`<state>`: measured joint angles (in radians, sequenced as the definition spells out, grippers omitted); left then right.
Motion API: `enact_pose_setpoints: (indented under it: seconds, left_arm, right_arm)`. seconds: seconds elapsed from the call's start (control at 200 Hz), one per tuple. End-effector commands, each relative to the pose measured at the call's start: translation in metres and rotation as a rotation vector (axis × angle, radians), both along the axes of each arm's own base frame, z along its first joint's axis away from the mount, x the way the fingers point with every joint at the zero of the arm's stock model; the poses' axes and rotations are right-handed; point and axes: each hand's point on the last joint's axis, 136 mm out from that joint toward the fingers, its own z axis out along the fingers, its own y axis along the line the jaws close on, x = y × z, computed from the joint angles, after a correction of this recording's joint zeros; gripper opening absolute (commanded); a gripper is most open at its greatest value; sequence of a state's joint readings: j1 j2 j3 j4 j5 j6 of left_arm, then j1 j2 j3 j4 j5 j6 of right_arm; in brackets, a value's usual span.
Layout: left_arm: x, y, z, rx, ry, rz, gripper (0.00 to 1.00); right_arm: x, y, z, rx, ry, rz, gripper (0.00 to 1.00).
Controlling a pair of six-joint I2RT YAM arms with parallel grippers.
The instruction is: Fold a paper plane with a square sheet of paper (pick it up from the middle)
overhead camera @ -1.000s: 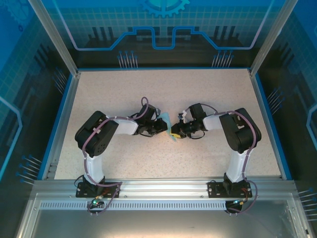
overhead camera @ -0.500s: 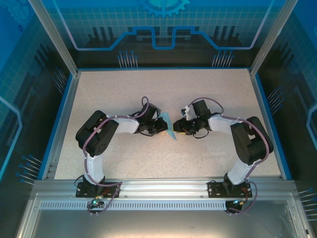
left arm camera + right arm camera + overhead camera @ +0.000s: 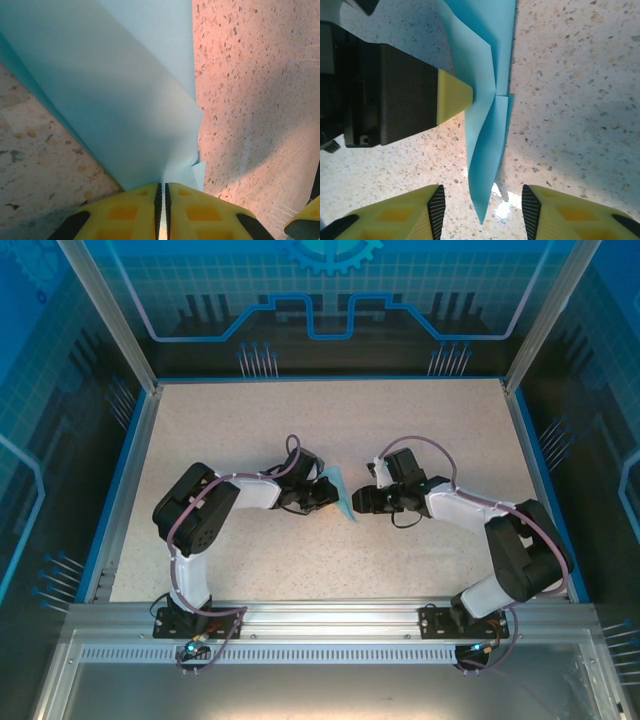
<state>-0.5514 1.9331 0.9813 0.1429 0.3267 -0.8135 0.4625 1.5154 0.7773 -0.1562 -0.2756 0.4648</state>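
Backing away across the speckled, stone-look table [image 3: 250, 430], the right arm [image 3: 525, 555] is swinging its elbow outward while the right gripper [image 3: 482, 210] is releasing, its yellow jaws now parted and touching nothing, so that crease looks pressed and finished. The light-blue sheet of paper [image 3: 343, 502] is lying near the table's middle, thin, smooth and matte, already layered into a narrow pointed wedge with a sharp centre crease, its lower tip lying clear of those parted jaws. The left gripper [image 3: 161, 192] is staying clenched on the sheet's edge, yellow pads pinching the layers flat.
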Motion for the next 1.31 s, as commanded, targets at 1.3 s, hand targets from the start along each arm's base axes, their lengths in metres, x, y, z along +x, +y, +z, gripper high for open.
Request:
enact_pose_setpoints:
  seconds: [1.3]
  left_arm:
    - [-0.01,0.019,-0.029,0.118,0.091,0.037,0.16]
  right_arm:
    - [-0.015,0.037,-0.021,-0.094,0.022,0.162,0.3]
